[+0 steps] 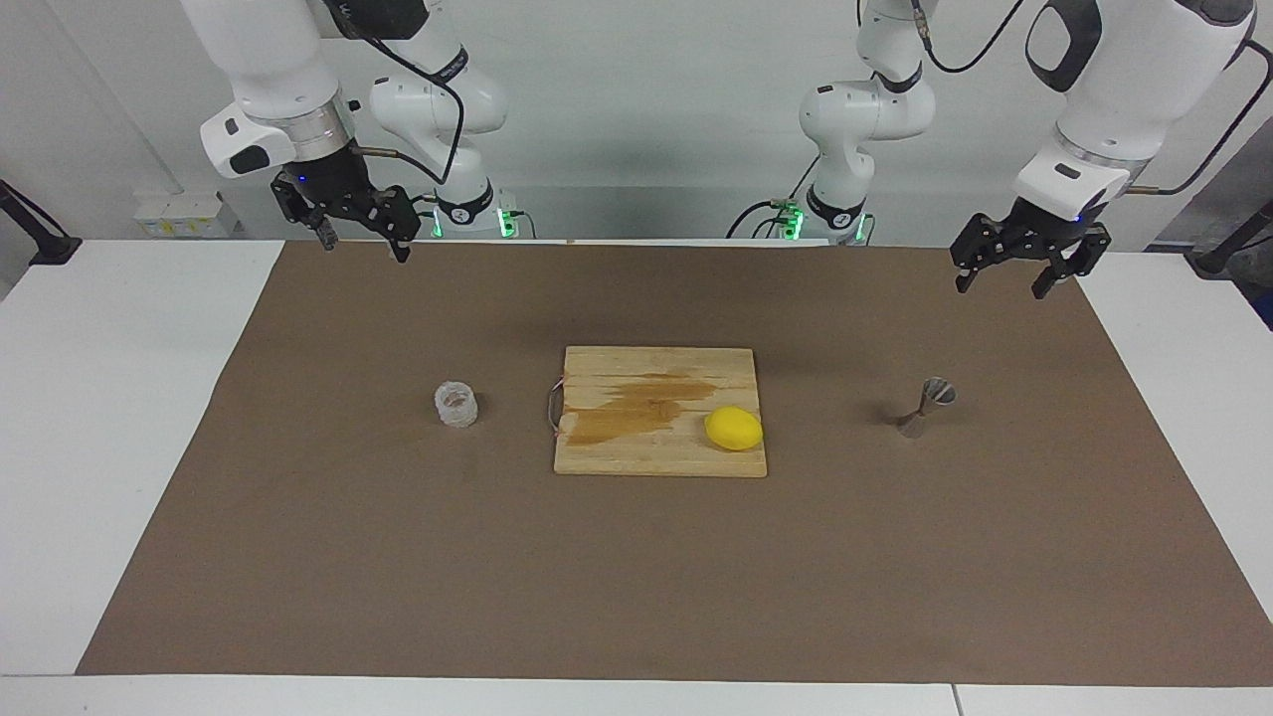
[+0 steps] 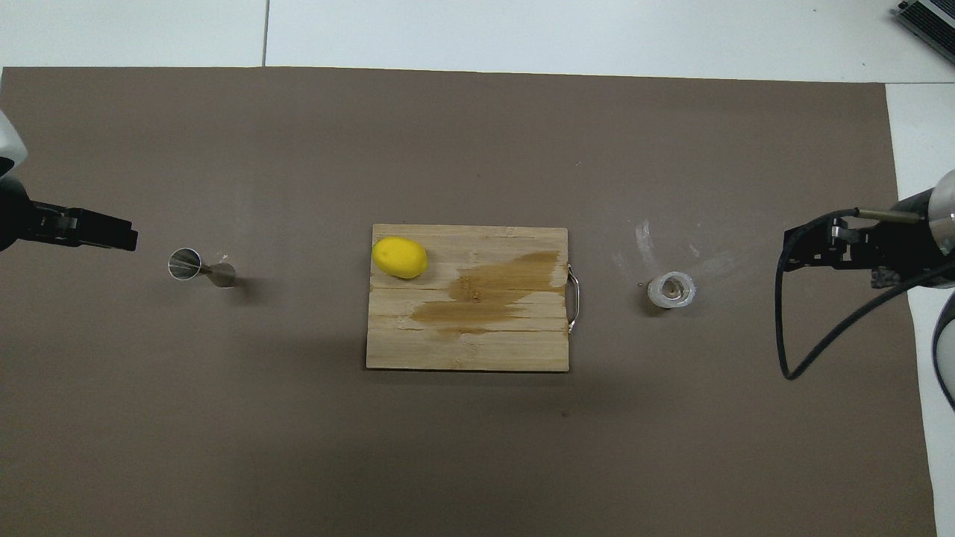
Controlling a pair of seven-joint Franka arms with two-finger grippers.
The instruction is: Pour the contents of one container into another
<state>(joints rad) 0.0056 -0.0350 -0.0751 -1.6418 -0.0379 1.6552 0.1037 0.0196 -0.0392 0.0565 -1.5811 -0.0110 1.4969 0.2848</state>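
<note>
The squat clear glass cup stands upright on the brown mat toward the right arm's end. Toward the left arm's end the metal hourglass jigger stands upright. My right gripper hangs open in the air over the mat's edge by the robots, well apart from the cup. My left gripper hangs open above the mat at its own end, well apart from the jigger. Neither gripper holds anything.
A wooden cutting board with a dark stain and a metal handle lies mid-mat between cup and jigger. A yellow lemon rests on its jigger-side part. White tabletop borders the mat.
</note>
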